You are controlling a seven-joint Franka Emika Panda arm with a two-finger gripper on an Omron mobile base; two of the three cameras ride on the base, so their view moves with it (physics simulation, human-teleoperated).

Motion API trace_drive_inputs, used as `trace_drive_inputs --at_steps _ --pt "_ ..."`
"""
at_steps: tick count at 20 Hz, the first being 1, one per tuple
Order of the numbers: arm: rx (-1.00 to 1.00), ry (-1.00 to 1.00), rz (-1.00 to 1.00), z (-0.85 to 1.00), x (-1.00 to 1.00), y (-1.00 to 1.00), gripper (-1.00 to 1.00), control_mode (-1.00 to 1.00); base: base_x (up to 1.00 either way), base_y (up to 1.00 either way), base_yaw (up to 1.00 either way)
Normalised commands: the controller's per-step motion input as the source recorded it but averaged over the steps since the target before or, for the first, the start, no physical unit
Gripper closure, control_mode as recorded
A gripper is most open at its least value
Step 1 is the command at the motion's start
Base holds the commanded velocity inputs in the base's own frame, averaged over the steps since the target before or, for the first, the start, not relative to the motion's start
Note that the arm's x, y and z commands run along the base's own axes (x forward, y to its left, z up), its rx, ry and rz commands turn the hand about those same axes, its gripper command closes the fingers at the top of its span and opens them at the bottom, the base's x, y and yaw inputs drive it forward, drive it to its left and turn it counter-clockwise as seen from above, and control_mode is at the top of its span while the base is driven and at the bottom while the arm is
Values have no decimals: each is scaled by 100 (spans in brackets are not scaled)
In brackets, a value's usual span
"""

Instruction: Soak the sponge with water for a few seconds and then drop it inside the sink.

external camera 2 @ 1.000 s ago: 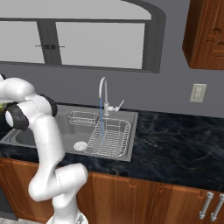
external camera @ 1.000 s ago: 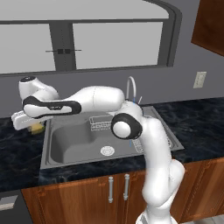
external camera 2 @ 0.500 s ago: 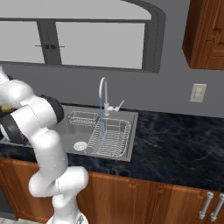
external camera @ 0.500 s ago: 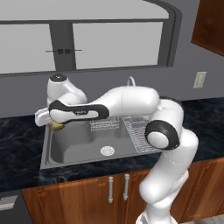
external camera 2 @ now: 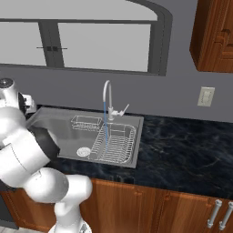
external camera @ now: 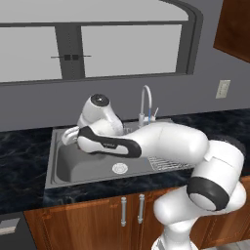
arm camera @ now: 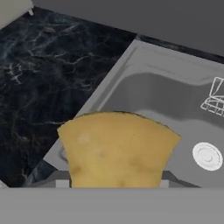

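Kitchen: black marbled counter [external camera 2: 182, 154] under a window [external camera: 97, 49], steel sink [external camera 2: 54, 123] set into it. Faucet [external camera 2: 107, 98] runs a thin stream [external camera 2: 105, 129] into the dish rack [external camera 2: 116, 143]; wire basket [external camera 2: 86, 122] just left of the rack, drain [external camera: 120, 168] in the basin floor. Arm reaches across the basin toward its left end. Hand view: sponge [arm camera: 118, 151] pinched in the gripper [arm camera: 117, 183], jaws pressed against it, held above the sink's left rim where the basin meets the counter. Sponge is well apart from the stream.
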Motion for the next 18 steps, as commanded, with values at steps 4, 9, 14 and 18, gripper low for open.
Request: trace_drive_inputs --at_steps 4,9,14,18 --pt "0 -3 0 28 -3 -30 100 -100 0 0 0" --pt "0 0 -1 15 -4 -11 100 -100 0 0 0" --pt "0 5 -12 1 -8 -23 100 -100 0 0 0" --pt "0 20 -10 2 -3 -1 100 -100 0 0 0"
